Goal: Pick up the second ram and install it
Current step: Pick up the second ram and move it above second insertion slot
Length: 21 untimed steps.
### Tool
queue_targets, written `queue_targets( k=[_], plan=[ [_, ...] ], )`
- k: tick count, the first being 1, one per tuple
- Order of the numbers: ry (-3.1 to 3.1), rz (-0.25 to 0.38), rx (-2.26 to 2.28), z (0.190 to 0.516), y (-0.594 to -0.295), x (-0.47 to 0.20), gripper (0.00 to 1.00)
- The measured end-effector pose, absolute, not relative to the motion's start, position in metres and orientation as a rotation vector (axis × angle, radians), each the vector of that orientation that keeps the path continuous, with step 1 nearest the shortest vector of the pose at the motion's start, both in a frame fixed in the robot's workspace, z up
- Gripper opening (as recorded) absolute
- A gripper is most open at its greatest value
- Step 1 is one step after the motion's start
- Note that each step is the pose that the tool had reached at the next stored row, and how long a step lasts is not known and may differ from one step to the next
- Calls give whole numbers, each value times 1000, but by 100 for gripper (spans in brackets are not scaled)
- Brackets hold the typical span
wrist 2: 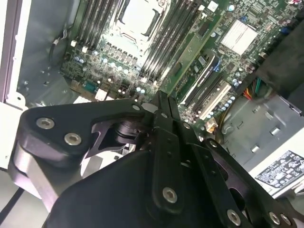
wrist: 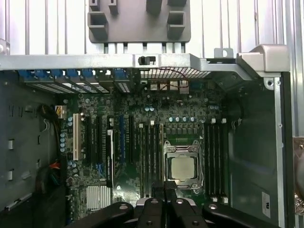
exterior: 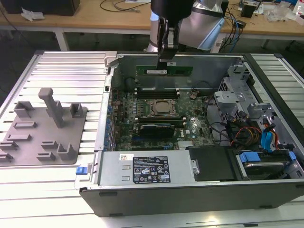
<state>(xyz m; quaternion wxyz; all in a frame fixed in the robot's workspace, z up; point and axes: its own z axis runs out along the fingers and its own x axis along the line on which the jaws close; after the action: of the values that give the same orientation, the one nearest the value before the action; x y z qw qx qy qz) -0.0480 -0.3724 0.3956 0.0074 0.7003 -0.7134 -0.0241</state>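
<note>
The pincer is clenched on the ram. The ram hangs level above the open case, on the far side of the processor, clear of the slots and near the back wall. The fingertips hide part of its top edge. In the second wrist view the black fingers meet tight, and the stick between them is hard to make out.

On the counter, the case lies open at the exterior view's right, with the tray beside it on the left. In the case, the board lies flat with the processor at its middle and the power supply along the near wall. The hand holds the ram above the board's far edge.
</note>
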Motion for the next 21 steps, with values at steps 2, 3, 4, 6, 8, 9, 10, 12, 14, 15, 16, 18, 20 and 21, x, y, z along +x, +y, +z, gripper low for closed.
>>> queue_targets(
  k=[2,3,4,6,8,9,10,12,14,15,16,18,20,21],
  plan=[
    [-2231,-75,2190,387,-372,-48,9],
    [-2231,-75,2190,385,-372,-48,9],
    [-2231,-76,2189,379,-372,-48,9],
    [-2230,-77,2189,372,-372,-48,9],
    [-2229,-79,2188,366,-372,-48,9],
    [-2229,-79,2188,364,-372,-48,9],
    [-2229,-79,2188,362,-372,-48,9],
    [-2229,-79,2188,356,-372,-48,9],
    [-2229,-79,2188,354,-372,-48,9],
    [-2229,-80,2188,351,-372,-48,9],
    [-2229,-80,2188,349,-372,-48,9],
    [-2229,-79,2188,344,-372,-48,9],
    [-2229,-80,2188,341,-370,-48,9],
    [-2229,-80,2188,338,-370,-48,9]
  ],
)
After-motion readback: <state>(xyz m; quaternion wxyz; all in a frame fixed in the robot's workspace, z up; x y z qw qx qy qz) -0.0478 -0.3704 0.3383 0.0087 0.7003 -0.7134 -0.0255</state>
